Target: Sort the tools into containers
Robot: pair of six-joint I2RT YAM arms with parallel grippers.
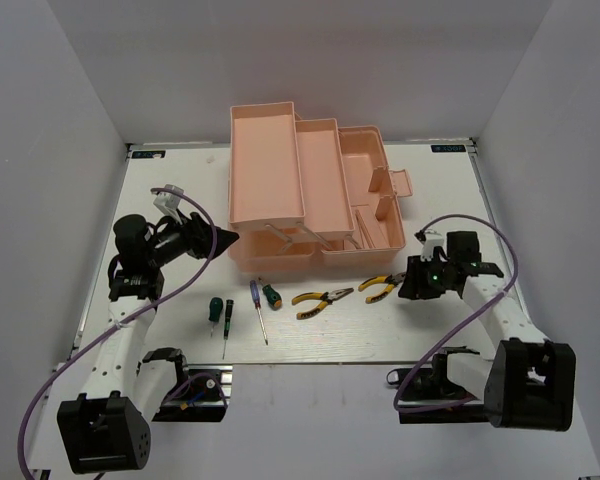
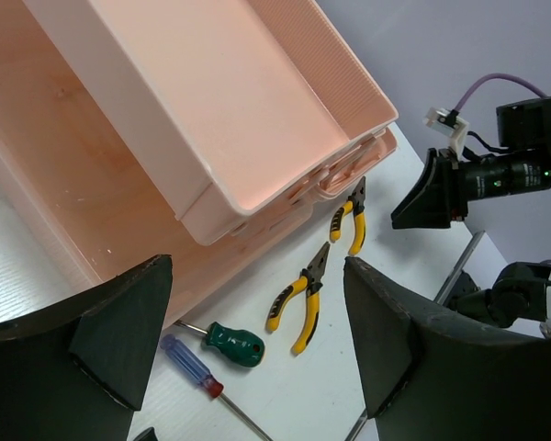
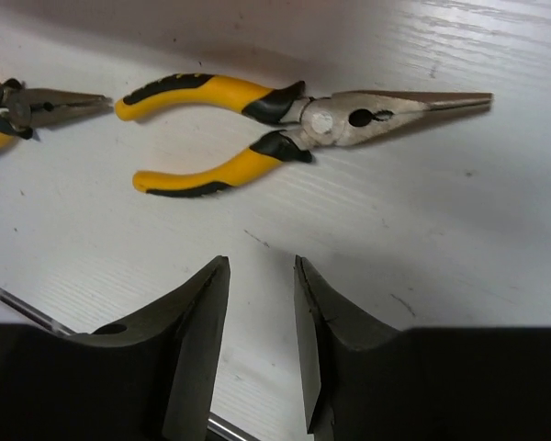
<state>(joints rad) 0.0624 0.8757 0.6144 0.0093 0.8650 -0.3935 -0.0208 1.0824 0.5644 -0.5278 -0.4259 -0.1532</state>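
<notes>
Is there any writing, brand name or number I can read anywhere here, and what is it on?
No text here can be read.
left blue sticker, far corner of the table: too small to read.
right blue sticker, other far corner: too small to read.
pliers and toolbox: no markings visible.

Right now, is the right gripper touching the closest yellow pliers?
Apart. The right wrist view shows white table between the right gripper and those closest yellow pliers.
</notes>
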